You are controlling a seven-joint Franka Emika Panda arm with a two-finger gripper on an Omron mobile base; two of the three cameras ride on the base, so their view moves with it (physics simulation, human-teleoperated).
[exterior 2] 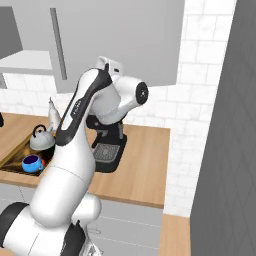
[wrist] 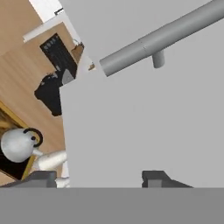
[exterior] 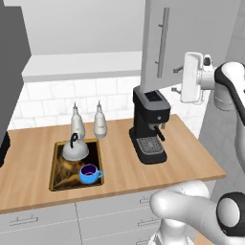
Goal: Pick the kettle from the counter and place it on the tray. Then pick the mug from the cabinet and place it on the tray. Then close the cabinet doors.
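With kettle (exterior: 75,149) and mug (exterior: 89,173) already on the tray (exterior: 59,178) near the desk's (exterior: 191,158) front edge, the claw (wrist: 100,177), fingers spread, faces the open cabinet door (exterior: 155,43) beside its bar handle (exterior: 162,36). A steady, flat push suits best. The door hides the cabinet interior; contact is unclear.

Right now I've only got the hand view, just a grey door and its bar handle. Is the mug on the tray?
Observer: Yes, the blue mug stands on the tray, in front of the kettle.
Operator: Which door am I facing?
Observer: The right cabinet door, swung out above the coffee machine.
Operator: And the end effector?
Observer: The end effector is right of the bar handle, level with its lower end, jaws open.
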